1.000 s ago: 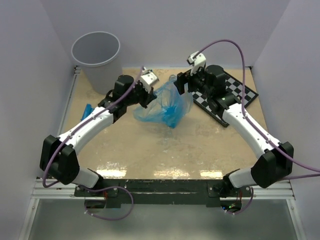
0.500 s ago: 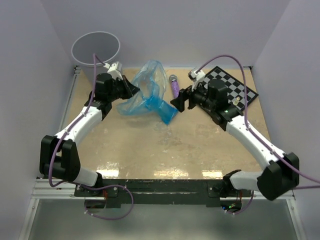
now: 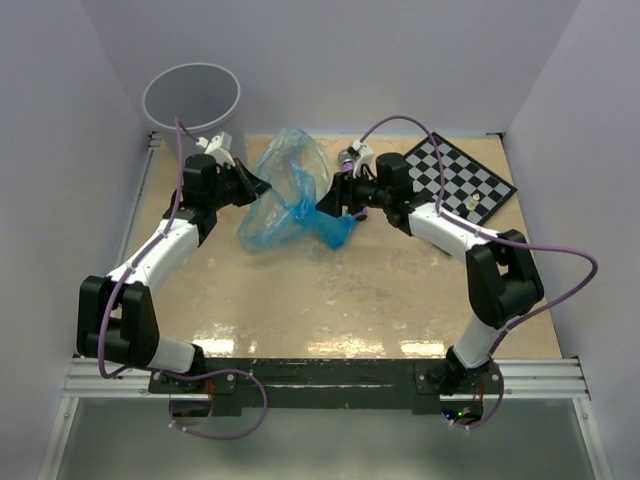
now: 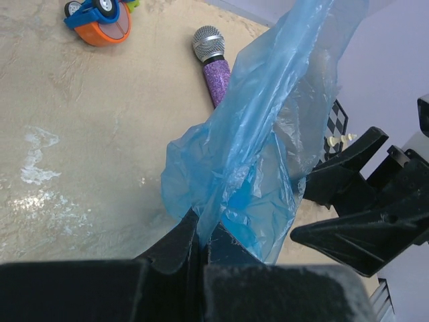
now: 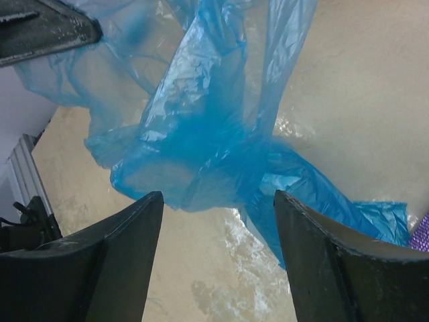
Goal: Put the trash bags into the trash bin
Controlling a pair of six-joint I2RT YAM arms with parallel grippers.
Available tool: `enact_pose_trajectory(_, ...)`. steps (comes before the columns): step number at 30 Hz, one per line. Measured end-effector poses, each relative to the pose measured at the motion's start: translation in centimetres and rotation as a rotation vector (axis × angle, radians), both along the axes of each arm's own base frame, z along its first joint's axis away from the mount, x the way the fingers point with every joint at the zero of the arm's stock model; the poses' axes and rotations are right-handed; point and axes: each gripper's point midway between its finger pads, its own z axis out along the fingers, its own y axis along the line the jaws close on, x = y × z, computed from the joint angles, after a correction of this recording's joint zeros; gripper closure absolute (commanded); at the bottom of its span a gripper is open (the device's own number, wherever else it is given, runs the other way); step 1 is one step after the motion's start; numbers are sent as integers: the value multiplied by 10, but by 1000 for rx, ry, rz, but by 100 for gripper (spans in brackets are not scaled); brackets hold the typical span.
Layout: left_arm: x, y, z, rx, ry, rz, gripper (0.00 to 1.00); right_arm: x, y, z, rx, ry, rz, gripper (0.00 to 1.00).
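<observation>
Left claw (image 4: pixel 200 233) is clenched on the thin translucent bright-blue plastic trash bag (image 3: pixel 285 195), pinching one edge so the film hangs as a crumpled, floppy sheet with its lower end on the beige tabletop (image 3: pixel 330 290). Right claw (image 5: pixel 218 196) is spread wide just beside the sheet's other side, gripping nothing. The round grey plastic trash bin (image 3: pixel 200 125) stands in the far-left corner, behind the left claw. A purple glittery microphone (image 4: pixel 216 70) lies beyond the bag.

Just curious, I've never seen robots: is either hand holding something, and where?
The left hand pinches the blue trash bag by a bunched fold of its plastic. The right hand is open beside it, gripping nothing.
</observation>
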Motion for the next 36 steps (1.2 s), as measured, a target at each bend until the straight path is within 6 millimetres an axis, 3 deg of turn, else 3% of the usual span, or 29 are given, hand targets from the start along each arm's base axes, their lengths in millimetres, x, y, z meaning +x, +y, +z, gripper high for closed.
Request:
enact_pose_trajectory(3, -1, 4, -1, -4, 4, 10, 100, 9, 8, 2, 26, 0, 0, 33)
enact_pose_trajectory(10, -3, 5, -5, -4, 14, 7, 100, 21, 20, -6, 44, 19, -6, 49)
enact_pose_trajectory(15, -2, 7, -5, -4, 14, 13, 100, 28, 21, -28, 10, 56, -35, 51)
enact_pose_trajectory(19, 0, 13, -5, -4, 13, 26, 100, 28, 19, -32, -4, 67, -47, 66)
enact_pose_trajectory(22, 1, 16, -5, -4, 13, 36, 100, 28, 18, -32, -7, 61, -46, 69)
enact_pose_trajectory(24, 2, 18, -5, -4, 13, 40, 100, 28, 18, -32, -8, 60, -46, 79)
enact_pose_trajectory(25, 2, 18, -5, -4, 13, 40, 100, 27, 18, -32, -10, 58, -45, 95)
enact_pose_trajectory(26, 2, 18, -5, -4, 13, 39, 100, 27, 17, -33, -12, 55, -42, 100)
enact_pose_trajectory(33, -6, 13, -8, 70, -37, -69, 100, 31, 7, -32, -120, -22, -13, 100)
enact_pose_trajectory(36, -7, 12, -13, 165, -44, -148, 100, 51, -1, -5, -217, -142, 1, 100)
